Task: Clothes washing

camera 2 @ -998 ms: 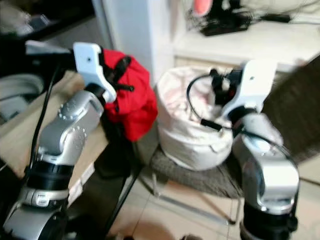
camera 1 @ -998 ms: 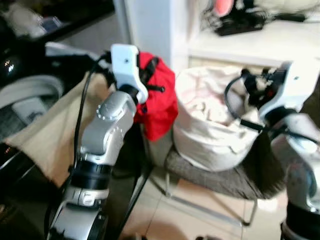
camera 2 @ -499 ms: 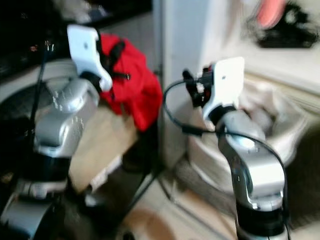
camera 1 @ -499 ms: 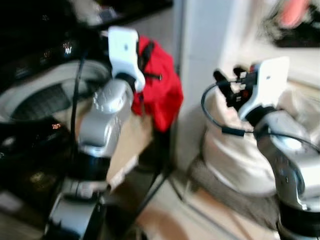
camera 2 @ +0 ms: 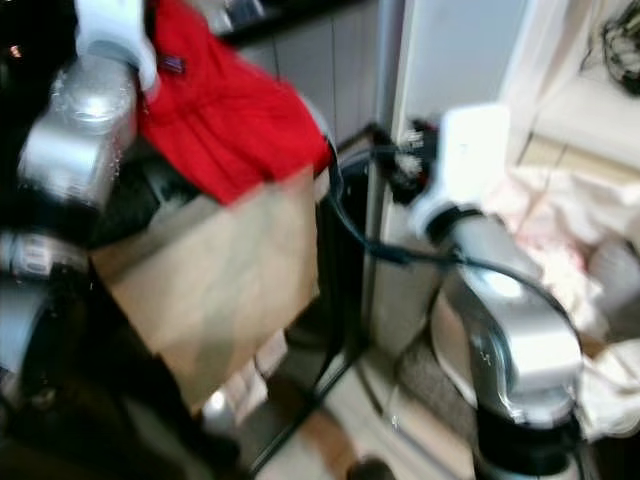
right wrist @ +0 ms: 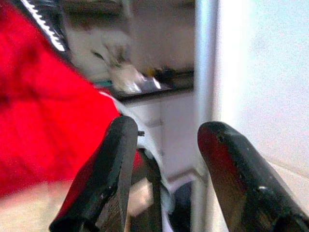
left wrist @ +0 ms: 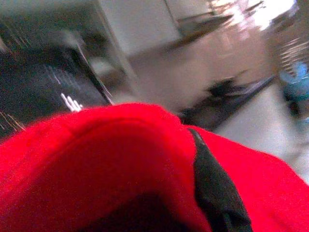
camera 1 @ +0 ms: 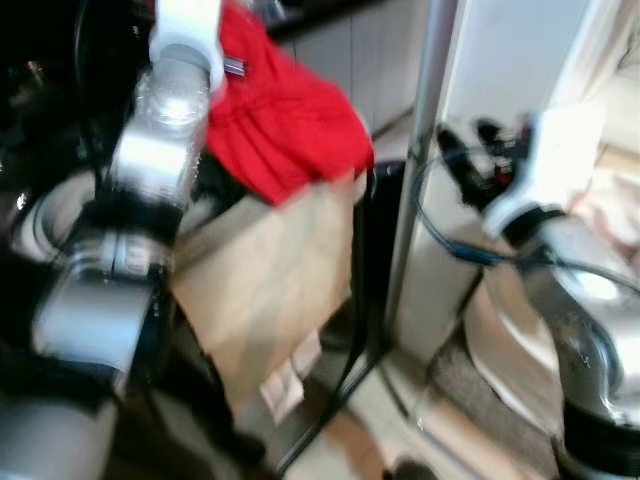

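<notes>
Head views blurred. I see my left hand [left wrist: 203,193] raised high at upper left, holding the red garment [camera 1: 285,125]; red cloth bunches over its black finger [left wrist: 212,188] in the wrist view. The garment hangs over the top edge of a brown paper bag [camera 1: 270,280]; I cannot tell what the bag holds. A dark drum-like opening [camera 1: 40,215] sits beside my left arm, too blurred to confirm. My right hand [right wrist: 166,169] is wide apart, gripping nothing, up beside a pale vertical post [right wrist: 205,72]. Far right, a white laundry sack [camera 2: 585,290] holds pale crumpled clothes [camera 2: 530,205].
</notes>
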Controlling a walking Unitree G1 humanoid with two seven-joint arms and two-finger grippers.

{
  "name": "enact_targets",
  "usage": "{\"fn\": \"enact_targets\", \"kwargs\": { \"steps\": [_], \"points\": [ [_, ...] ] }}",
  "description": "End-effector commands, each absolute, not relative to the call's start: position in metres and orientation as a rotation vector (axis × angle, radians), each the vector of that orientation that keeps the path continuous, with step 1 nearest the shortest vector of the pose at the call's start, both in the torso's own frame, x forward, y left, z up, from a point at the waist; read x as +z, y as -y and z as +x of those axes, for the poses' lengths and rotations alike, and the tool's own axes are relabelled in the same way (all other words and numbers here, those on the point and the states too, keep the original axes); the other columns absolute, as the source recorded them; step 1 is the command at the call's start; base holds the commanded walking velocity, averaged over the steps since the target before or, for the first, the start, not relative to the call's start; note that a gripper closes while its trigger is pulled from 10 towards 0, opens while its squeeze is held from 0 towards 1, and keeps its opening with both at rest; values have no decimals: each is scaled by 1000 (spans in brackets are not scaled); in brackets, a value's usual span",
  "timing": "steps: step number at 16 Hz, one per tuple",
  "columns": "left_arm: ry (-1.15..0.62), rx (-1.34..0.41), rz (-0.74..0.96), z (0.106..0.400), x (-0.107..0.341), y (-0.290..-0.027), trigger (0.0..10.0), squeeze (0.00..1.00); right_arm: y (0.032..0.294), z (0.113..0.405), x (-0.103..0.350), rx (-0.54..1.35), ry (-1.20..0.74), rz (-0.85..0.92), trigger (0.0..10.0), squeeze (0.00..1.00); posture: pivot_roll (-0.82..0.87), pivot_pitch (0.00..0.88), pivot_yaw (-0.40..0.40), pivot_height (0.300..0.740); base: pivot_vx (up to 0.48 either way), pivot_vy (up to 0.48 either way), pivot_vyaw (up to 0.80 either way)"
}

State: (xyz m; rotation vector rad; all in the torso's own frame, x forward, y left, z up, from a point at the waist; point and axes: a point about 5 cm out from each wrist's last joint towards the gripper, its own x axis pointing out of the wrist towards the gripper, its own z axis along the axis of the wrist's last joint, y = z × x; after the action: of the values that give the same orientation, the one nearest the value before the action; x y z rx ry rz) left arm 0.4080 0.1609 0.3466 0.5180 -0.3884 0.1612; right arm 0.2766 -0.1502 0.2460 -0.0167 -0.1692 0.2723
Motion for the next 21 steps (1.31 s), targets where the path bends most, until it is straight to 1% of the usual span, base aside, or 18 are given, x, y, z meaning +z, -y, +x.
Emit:
{"fn": "enact_targets", "kwargs": {
  "steps": [1,2,3,4,5,6,7,8,9,10,11,12,14,18,19,21],
  "points": [
    [278,323,731,413,332,-193,10000,0,134,271,250,370,185,-25,10000,0,-137,0,106,740,0,0,0],
    [228,347,777,414,325,-201,10000,0,132,270,248,388,177,-30,10000,0,-137,0,106,740,0,0,0],
    [96,334,784,416,303,-214,10000,0,128,267,246,421,162,-47,10000,0,-147,0,118,740,0,0,0],
    [-41,277,818,417,280,-222,10000,0,127,264,243,441,148,-59,10000,0,-149,0,118,740,0,0,0],
    [-228,172,843,415,248,-228,10000,0,128,263,241,445,137,-62,10000,0,-146,0,117,740,0,0,0],
    [-295,141,856,413,236,-230,10000,580,128,262,240,446,133,-62,10000,0,-148,0,118,740,0,0,0],
    [-361,104,851,411,224,-232,10000,1000,128,262,240,450,129,-64,10000,0,-148,0,117,740,0,0,0],
    [-396,86,813,410,216,-232,10000,1000,127,262,239,457,126,-70,10000,0,-149,0,118,740,0,0,0],
    [-422,78,739,409,207,-232,10000,1000,125,261,238,474,120,-82,10000,0,-148,0,114,740,0,0,0],
    [-432,63,637,408,203,-230,10000,1000,125,261,238,481,116,-87,10000,0,-147,0,113,740,0,0,0],
    [-412,55,500,409,202,-227,10000,1000,124,260,237,489,110,-93,10000,0,-146,0,112,740,0,0,0],
    [-402,36,409,409,202,-225,10000,1000,124,261,236,490,106,-94,10000,0,-143,0,110,740,0,0,0],
    [-358,45,316,411,210,-225,10000,1000,124,262,236,488,102,-91,10000,0,-142,0,107,740,0,0,0],
    [-367,33,259,411,211,-227,10000,1000,125,262,233,496,66,-87,10000,0,-142,0,108,740,0,0,0],
    [-364,3,202,412,211,-222,10000,0,125,263,232,491,55,-86,10000,0,-142,0,106,740,0,0,0],
    [-363,-10,164,412,210,-219,10000,0,126,263,231,485,46,-87,10000,0,-141,0,106,740,0,0,0]
  ]
}}
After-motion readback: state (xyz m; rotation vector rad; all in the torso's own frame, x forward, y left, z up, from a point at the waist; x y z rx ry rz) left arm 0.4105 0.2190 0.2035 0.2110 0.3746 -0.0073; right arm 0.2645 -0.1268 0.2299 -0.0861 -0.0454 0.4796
